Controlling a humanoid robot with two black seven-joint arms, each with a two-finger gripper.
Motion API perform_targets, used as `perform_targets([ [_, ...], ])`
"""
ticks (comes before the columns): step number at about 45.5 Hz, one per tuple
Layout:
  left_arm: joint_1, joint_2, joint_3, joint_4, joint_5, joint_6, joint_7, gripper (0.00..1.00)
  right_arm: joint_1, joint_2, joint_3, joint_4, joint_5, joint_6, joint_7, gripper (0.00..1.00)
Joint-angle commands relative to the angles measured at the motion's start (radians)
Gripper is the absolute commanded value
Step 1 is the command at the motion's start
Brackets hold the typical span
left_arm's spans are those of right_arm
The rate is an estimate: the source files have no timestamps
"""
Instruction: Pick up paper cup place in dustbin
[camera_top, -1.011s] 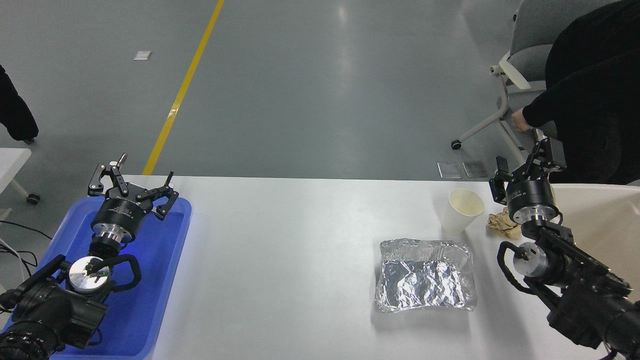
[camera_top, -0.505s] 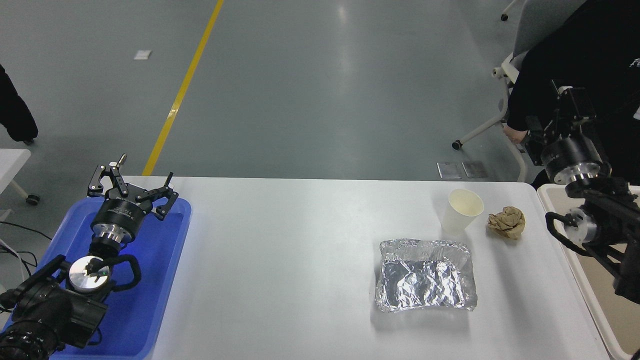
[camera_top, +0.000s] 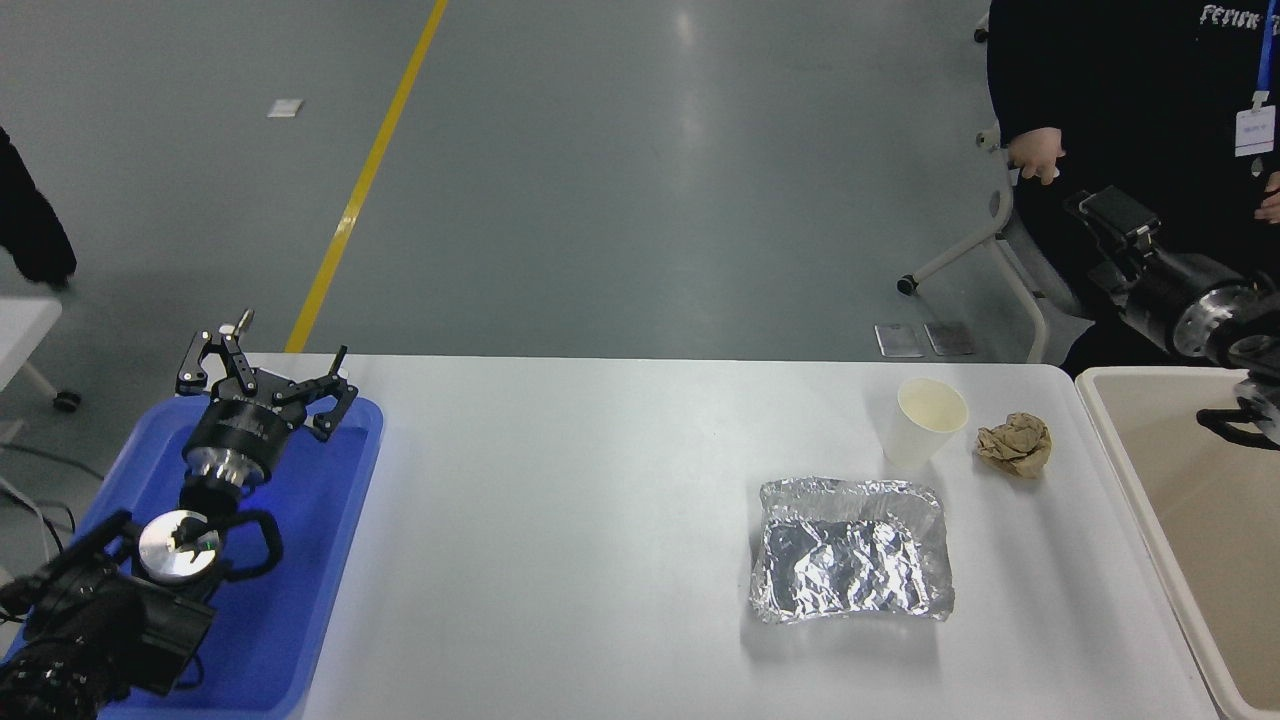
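The right arm has swung up and away from the surface: a second ago its pincer hung close beside the paper cup, over the crumpled brown paper ball; now the right pincer sits high at the right edge, above the far end of the dustbin and in front of a person in dark clothing. Against that dark cloth I cannot tell whether its fingers are spread or pressed together. The cup has not moved; it stands upright near the far right of the surface, just beyond the foil tray and beside the paper ball. So the pickup is not yet done, and the arm likely must return. The left pincer stays parked, spread, over the blue tray.
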Motion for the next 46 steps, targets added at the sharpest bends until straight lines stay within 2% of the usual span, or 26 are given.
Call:
perform_targets([
  [1,0.0,0.0,-0.001,0.0,0.0,-0.001,0.0,1.0,0.203,0.032,-0.392,0.121,-0.061,0.01,-0.042,1.0],
  [12,0.0,0.0,0.0,0.0,0.0,0.0,0.0,1.0,0.387,0.057,-0.568,0.242,-0.229,0.019,-0.032,1.0],
  [17,0.0,0.0,-0.001,0.0,0.0,0.0,0.0,1.0,0.486,0.054,-0.576,0.306,-0.309,0.126,-0.035,1.0],
  [26,0.0,0.0,0.0,0.0,0.0,0.0,0.0,1.0,0.644,0.061,-0.573,0.392,-0.311,0.415,-0.043,1.0],
  [46,0.0,0.0,0.0,0.0,0.0,0.0,0.0,1.0,0.695,0.138,-0.647,0.437,-0.312,0.553,-0.043,1.0],
])
